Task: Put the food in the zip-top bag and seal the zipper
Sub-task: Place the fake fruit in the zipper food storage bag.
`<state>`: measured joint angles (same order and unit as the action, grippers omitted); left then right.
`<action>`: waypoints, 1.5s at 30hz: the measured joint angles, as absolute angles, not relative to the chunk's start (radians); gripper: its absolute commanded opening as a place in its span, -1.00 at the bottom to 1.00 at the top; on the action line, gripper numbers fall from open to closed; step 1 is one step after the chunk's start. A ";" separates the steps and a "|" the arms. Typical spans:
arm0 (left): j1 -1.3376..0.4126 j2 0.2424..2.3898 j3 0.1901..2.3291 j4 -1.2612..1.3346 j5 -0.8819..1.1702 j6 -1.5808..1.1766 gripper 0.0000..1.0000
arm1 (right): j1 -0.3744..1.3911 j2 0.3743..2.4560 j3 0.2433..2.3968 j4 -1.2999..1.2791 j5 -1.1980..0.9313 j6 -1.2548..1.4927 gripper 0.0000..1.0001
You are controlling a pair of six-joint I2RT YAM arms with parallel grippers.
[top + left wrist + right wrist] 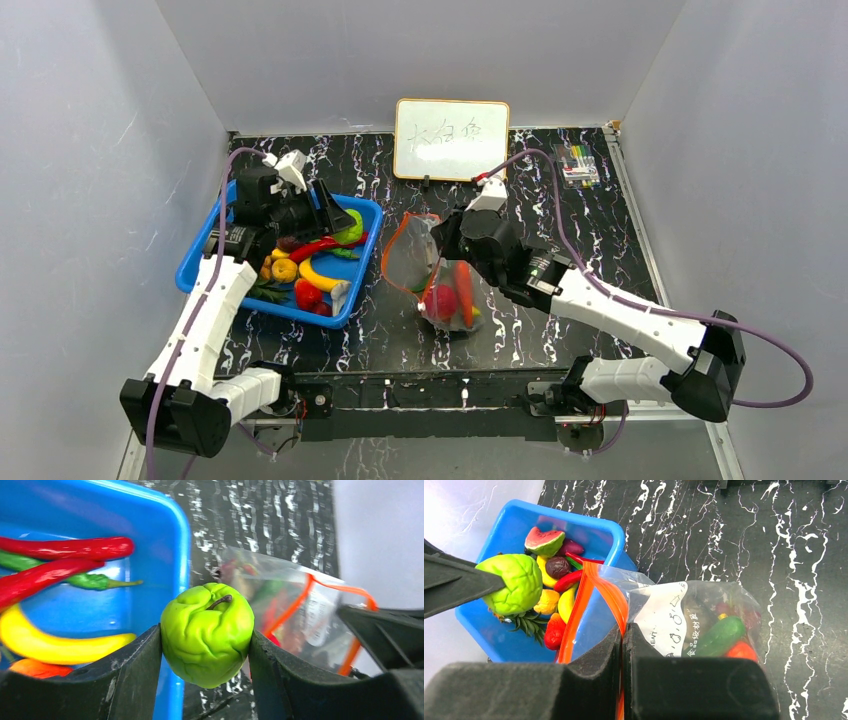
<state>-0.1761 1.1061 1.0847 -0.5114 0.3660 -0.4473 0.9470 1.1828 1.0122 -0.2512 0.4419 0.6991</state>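
The green round fruit [207,635] sits at the centre of the left wrist view, stem up, clamped between the two fingers of the left gripper [205,647], which press on its sides. It hangs above the right rim of the blue basket [176,527], in the gap between the basket and the zip-top bag [295,605].

The bag lies at the middle of the overhead view, just right of the basket. Its mouth faces the basket and stands open, the red-orange zipper [591,587] curving around the opening. The right gripper [623,630] is closed on the bag's upper edge, with the strip pinched between its fingers. Inside the bag lie a green vegetable [719,636] and some red pieces.

In the basket are a yellow banana [60,645], red chillies [65,547], a green chilli [90,581] and a watermelon slice [544,540]. A whiteboard [452,138] stands at the top centre of the black marbled table [600,230].
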 measured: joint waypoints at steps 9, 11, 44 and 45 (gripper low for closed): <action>-0.179 1.085 1.074 -0.396 0.635 -0.530 -0.46 | 0.947 1.228 1.032 -0.226 0.441 0.733 -1.00; -0.186 1.080 1.058 -0.356 0.684 -0.556 -0.47 | 0.947 1.236 1.036 -0.223 0.438 0.739 -1.00; -0.402 1.143 0.998 -0.262 0.657 -0.605 0.49 | 0.947 1.230 1.051 -0.205 0.359 0.766 -1.00; -0.402 1.143 0.998 -0.262 0.656 -0.605 0.51 | 0.947 1.230 1.051 -0.205 0.358 0.766 -1.00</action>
